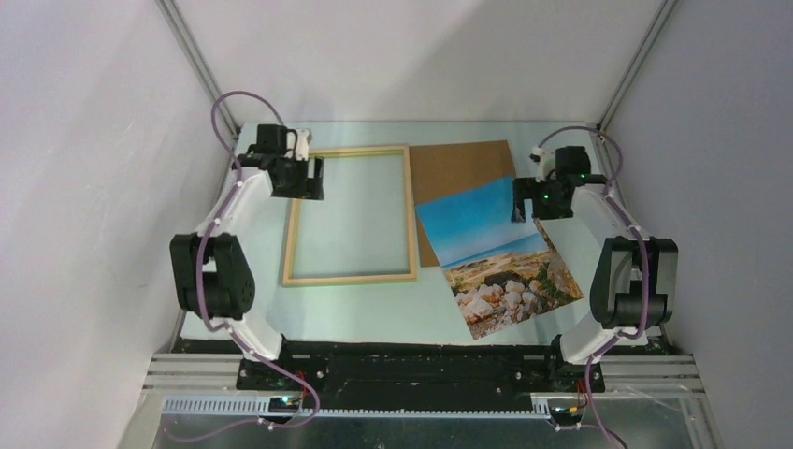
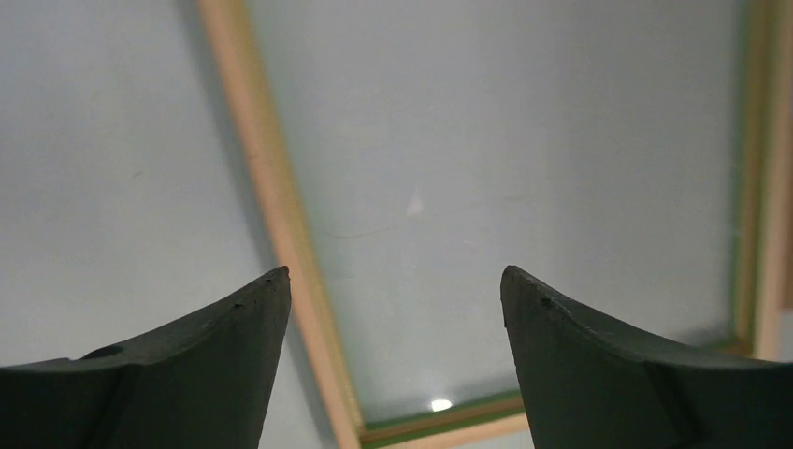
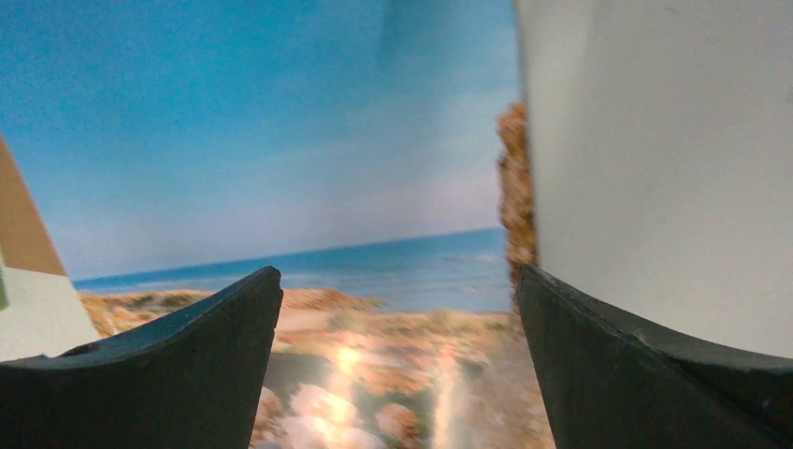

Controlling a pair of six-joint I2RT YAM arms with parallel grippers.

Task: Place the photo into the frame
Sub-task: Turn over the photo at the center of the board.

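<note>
The frame (image 1: 351,278) lies flat at centre-left of the table, pale wood side up, with table showing through it. My left gripper (image 1: 313,180) hovers over its far left corner, jaws open and holding nothing. In the left wrist view the frame's rail (image 2: 281,215) runs past the left fingertip, and a green edge shows at the corner near my left gripper (image 2: 395,273). The photo (image 1: 496,253) lies tilted, picture side up, to the right of the frame. My right gripper (image 1: 526,204) is open above its far right edge. In the right wrist view the photo (image 3: 281,168) fills the space beneath my right gripper (image 3: 397,271).
A brown backing board (image 1: 463,166) lies at the back, partly under the photo and touching the frame's far right corner; its edge shows as the board (image 3: 19,224). Grey walls close in the table on the left, right and back. Both arm bases stand at the near edge.
</note>
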